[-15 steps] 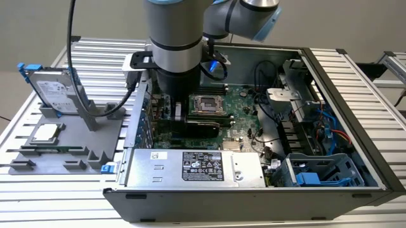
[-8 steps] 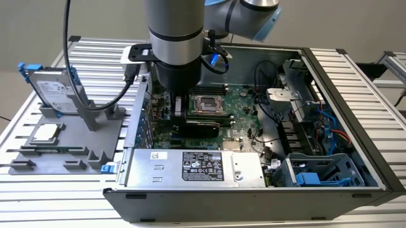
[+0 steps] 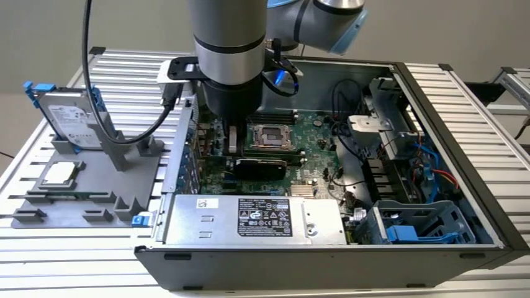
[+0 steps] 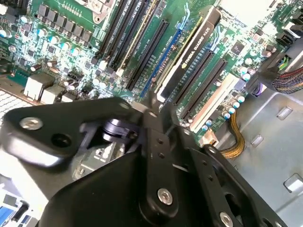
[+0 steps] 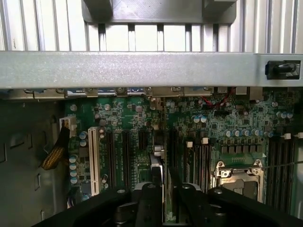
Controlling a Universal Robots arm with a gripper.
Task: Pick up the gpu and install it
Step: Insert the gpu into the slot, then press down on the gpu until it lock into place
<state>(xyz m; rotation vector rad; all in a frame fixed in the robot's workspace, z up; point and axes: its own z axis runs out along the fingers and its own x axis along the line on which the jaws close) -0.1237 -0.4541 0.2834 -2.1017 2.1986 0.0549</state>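
The gripper (image 5: 160,182) hangs inside the open computer case (image 3: 463,155), its black fingers (image 4: 152,109) clenched on the gpu (image 5: 156,163), which stands on edge, pinched at its upper edge, over the expansion slots (image 4: 199,71) of the green motherboard (image 3: 319,133); whether the card's lower edge has reached a slot cannot be told. In the exterior view the arm (image 3: 228,56) comes straight down into the case, beside the processor socket (image 3: 269,135). The case lies on its side on a ribbed metal table (image 3: 463,87). At the exterior view's left a grey fixture (image 3: 91,186) holds a silver hard drive (image 3: 74,121) upright. Behind is a plain pale wall (image 3: 49,25).
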